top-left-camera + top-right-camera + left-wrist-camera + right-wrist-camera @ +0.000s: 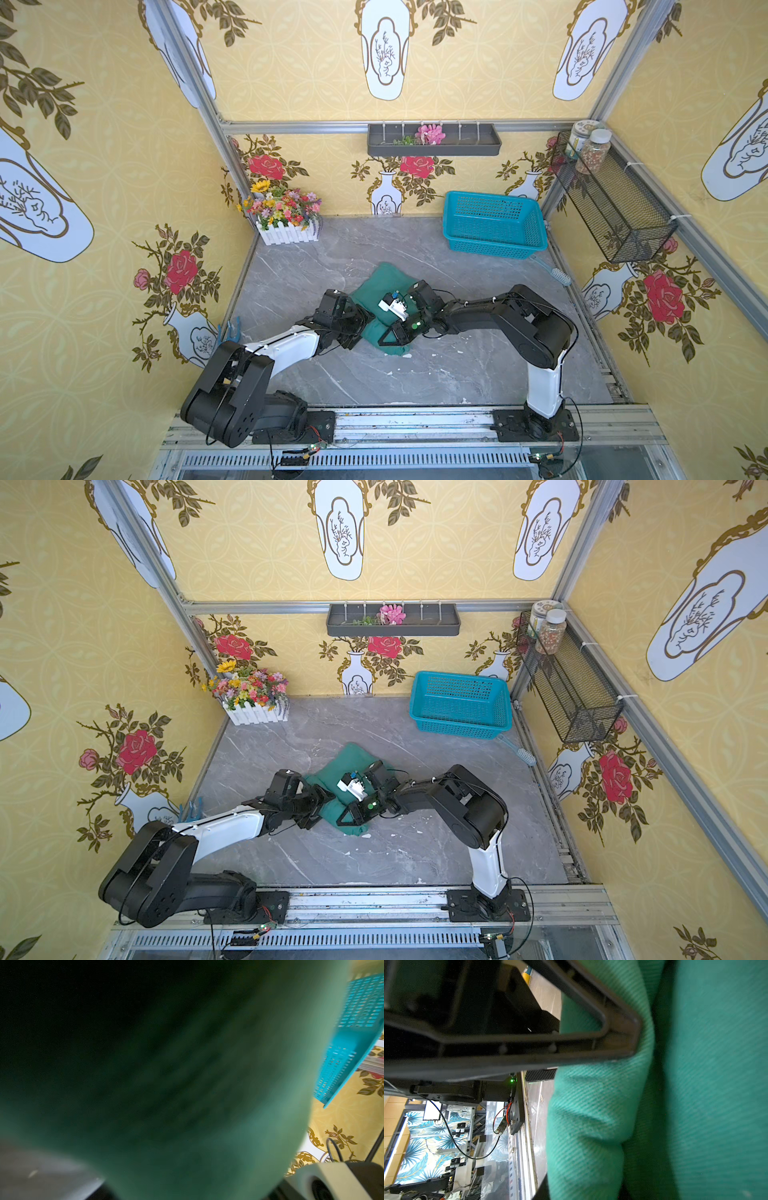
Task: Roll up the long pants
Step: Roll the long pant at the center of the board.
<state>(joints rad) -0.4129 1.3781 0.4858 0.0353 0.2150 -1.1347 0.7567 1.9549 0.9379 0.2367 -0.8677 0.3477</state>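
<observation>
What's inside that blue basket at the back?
Nothing I can see: the basket shows only its own mesh floor and walls in both top views. Its near wall may hide a thin strip of floor, so something small could lie there.

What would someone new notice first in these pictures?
A rumpled green bundle of pants lies in the middle of the grey table, with the left arm and right arm bent over it. A bright blue basket stands at the back right, and a box of flowers fills the back left corner.
</observation>
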